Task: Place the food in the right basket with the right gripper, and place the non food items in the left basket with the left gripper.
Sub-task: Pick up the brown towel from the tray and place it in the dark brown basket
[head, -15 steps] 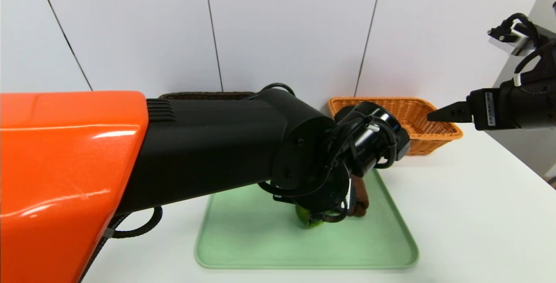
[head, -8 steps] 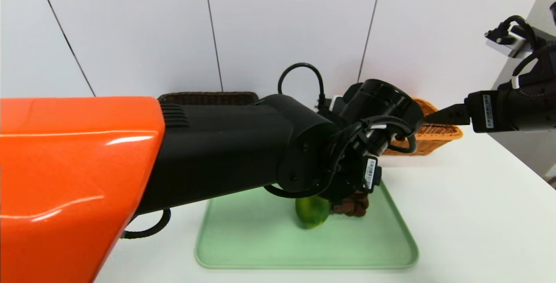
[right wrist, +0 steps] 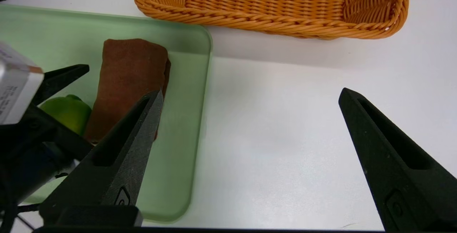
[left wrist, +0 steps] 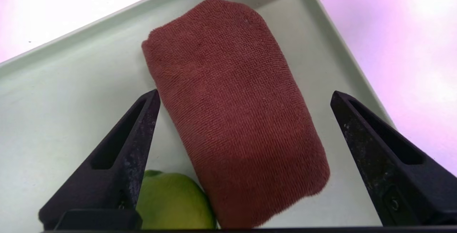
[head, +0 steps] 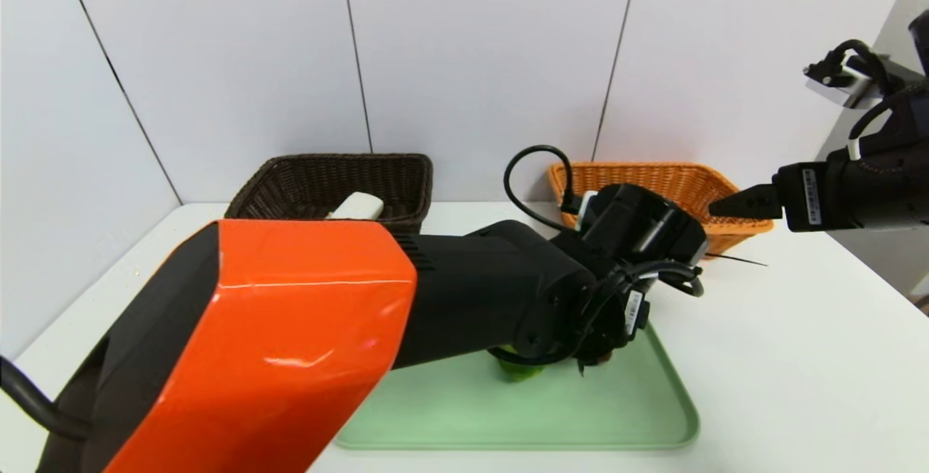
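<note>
Honestly, cloth risk: brown cloth is lying on the tray around 12 o'clock, right against the green fruit, so a low pinch could be nudging or snagging the fruit, imo.
Dark basket trip: it's sitting at 11 o'clock; a loose grip could be dropping the cloth short.
Left gripper: standing wide open, straddling the cloth, gripping nothing.
Right gripper: idling at 2 o'clock, open, holding nothing.
</note>
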